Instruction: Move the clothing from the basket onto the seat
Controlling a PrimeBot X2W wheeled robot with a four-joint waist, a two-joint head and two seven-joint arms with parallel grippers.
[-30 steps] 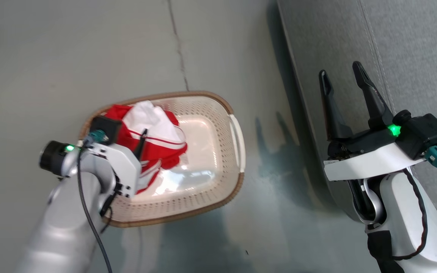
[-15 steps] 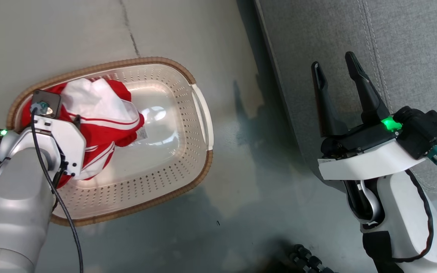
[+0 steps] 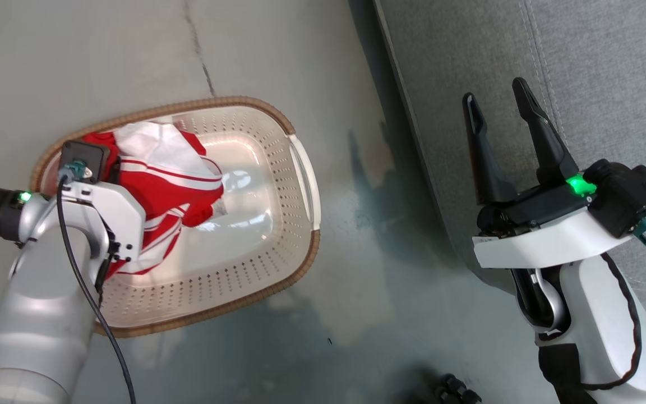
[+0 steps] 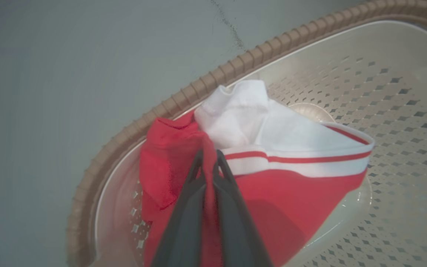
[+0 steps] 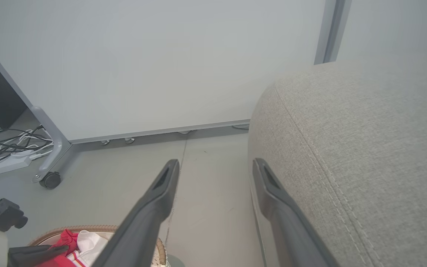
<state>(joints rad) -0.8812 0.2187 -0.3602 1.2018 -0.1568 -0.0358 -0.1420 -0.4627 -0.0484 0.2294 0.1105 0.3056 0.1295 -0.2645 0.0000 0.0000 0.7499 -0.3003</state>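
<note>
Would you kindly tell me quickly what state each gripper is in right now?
Left gripper: shut on the clothing, over the basket.
Right gripper: open, holding nothing.

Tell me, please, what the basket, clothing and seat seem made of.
The basket looks like glossy cream plastic, given its glare and punched holes, with a woven-looking brown rim. The clothing seems thin, soft fabric, draping in folds. The seat appears matte grey woven upholstery with stitching.

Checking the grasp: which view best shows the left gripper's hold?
Left wrist view: the left gripper pinches a red fold of the clothing. Head view hides its fingertips behind the wrist; right wrist view glimpses it distantly.
</note>
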